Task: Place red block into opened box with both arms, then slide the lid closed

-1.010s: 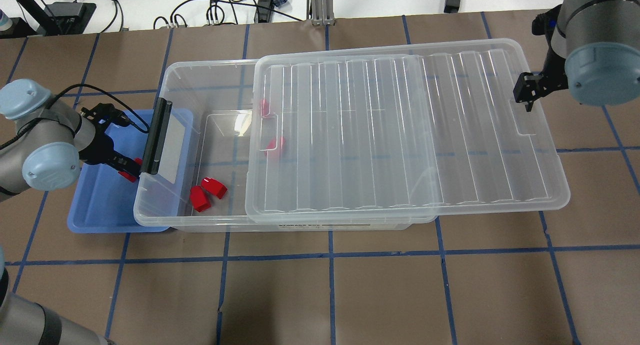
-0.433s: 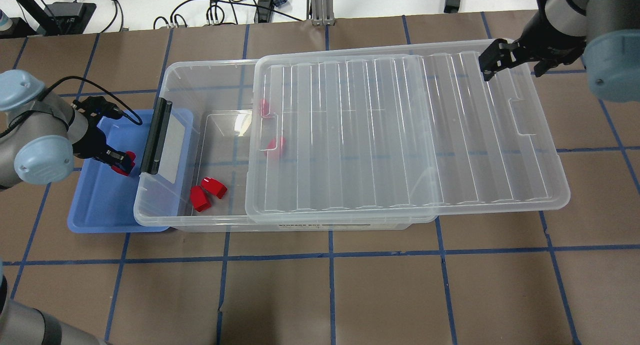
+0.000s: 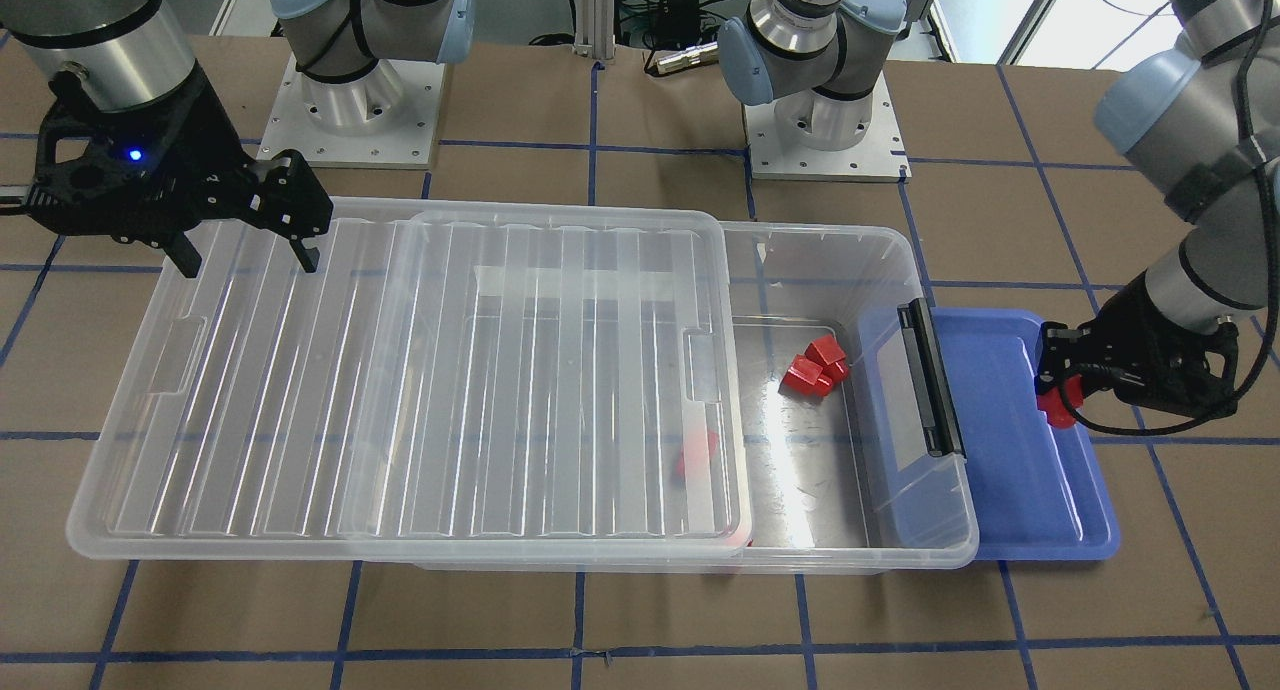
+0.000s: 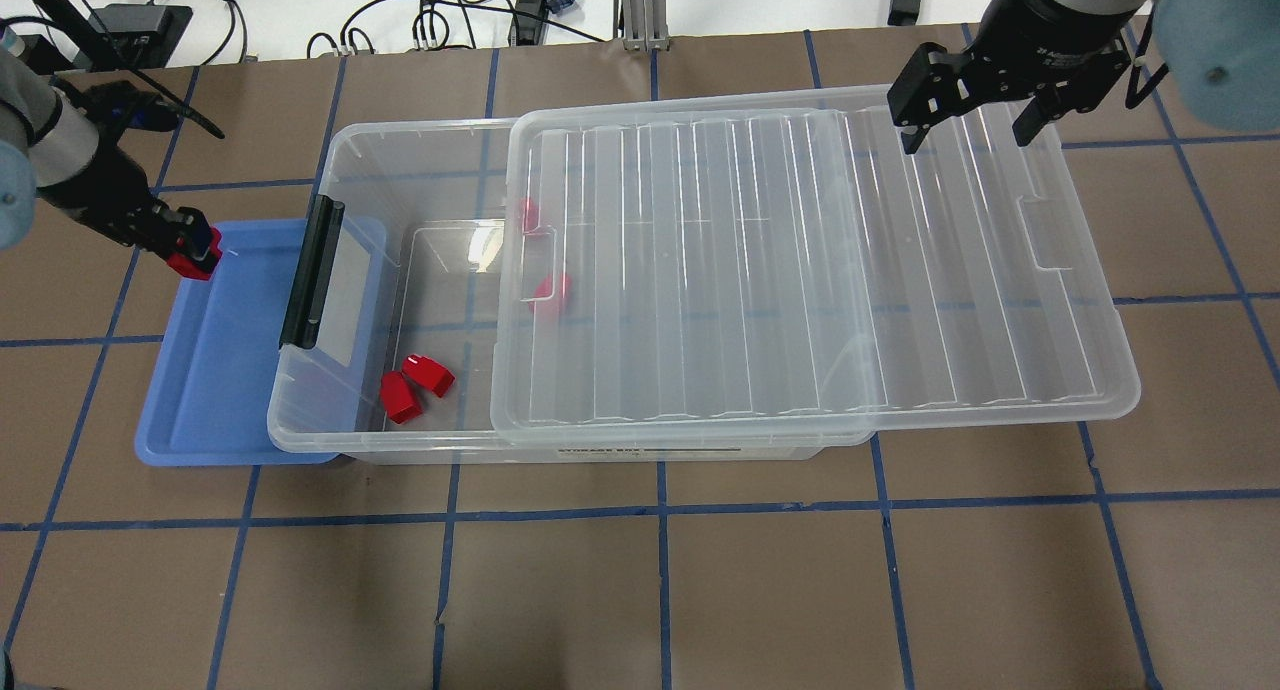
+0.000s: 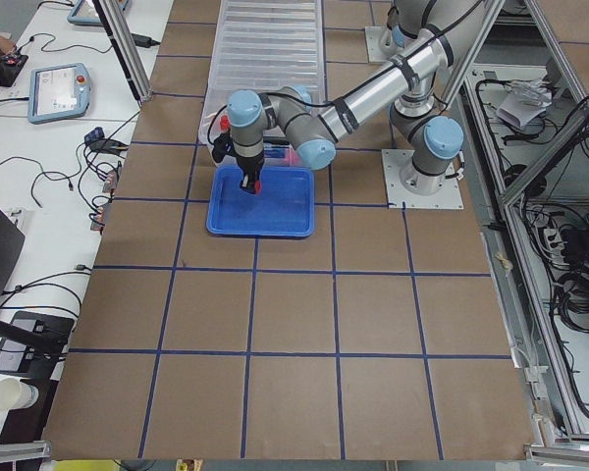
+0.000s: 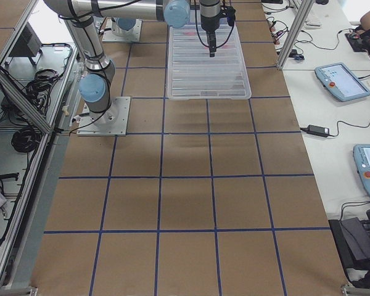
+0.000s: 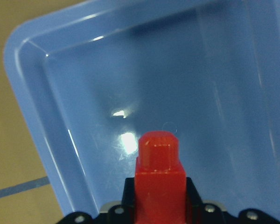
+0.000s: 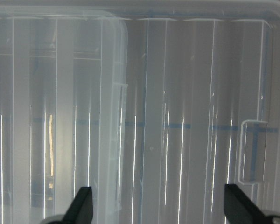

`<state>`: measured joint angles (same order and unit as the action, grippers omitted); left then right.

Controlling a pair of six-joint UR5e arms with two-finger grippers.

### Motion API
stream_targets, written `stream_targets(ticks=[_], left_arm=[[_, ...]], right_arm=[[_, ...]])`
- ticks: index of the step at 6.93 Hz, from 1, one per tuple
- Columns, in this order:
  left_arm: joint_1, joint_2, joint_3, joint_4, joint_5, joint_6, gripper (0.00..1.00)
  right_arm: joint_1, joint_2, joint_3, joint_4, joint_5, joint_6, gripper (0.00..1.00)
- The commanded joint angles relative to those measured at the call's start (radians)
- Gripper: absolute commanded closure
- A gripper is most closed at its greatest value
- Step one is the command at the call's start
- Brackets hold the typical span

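Observation:
My left gripper is shut on a red block and holds it above the far left corner of the blue tray. In the left wrist view the red block stands between the fingers. The clear box has its left end uncovered, and the ribbed lid overhangs its right end. Two red blocks lie in the open end, and two others show through the lid's edge. My right gripper hangs open over the lid's far right part, with nothing between its fingers.
A black bar runs along the box's left short side, which overlaps the blue tray. Cables and a post stand beyond the table's far edge. Brown table with blue tape lines surrounds the box.
My left gripper has closed on the red block and risen with it, almost straight up. My right gripper swung from the lid's right edge to above its far side.

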<state>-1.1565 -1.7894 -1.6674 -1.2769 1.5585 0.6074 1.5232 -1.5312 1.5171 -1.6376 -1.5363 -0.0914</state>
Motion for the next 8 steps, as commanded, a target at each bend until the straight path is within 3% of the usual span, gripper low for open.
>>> stream_targets(ticks=[1,3,6,8], left_arm=[[-0.188,0.054,0.058,-0.101,0.000,-0.301,0.96],[-0.320,0.027,0.049,-0.098,-0.006,-0.537,0.96],[-0.350,-0.007,-0.046,-0.001,-0.049,-0.669,0.97],[-0.351,-0.030,-0.075,0.014,-0.061,-0.660,1.00]], right_arm=[[0.008,0.020,-0.045,0.088,-0.010,0.027,0.00],[0.008,0.016,-0.041,0.090,-0.011,0.027,0.00],[0.008,0.013,-0.032,0.091,-0.011,0.025,0.00],[0.008,0.013,-0.035,0.085,-0.011,0.027,0.00]])
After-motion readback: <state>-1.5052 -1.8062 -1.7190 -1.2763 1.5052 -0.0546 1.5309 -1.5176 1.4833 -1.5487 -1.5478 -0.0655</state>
